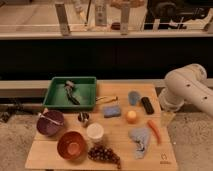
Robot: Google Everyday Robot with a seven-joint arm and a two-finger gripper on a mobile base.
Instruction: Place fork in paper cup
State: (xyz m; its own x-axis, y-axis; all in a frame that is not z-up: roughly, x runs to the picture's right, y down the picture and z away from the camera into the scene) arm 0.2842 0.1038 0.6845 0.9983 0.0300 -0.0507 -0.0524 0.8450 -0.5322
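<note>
The fork (49, 118) is a thin, light utensil lying across the rim of the purple bowl (50, 126) at the table's left. The paper cup (95, 132) is short and white; it stands upright near the table's middle front, right of the purple bowl and just below a small steel cup (83, 118). My white arm (187, 90) comes in from the right. The gripper (167, 117) hangs at the table's right edge, far from the fork and the cup, with nothing seen in it.
A green tray (70, 82) at the back left holds a dark tool (71, 94). A copper bowl (72, 145), grapes (105, 154), blue sponge (111, 111), orange (131, 116), carrot (154, 130), grey cloth (140, 140) and black object (147, 105) lie on the wooden table (40, 157).
</note>
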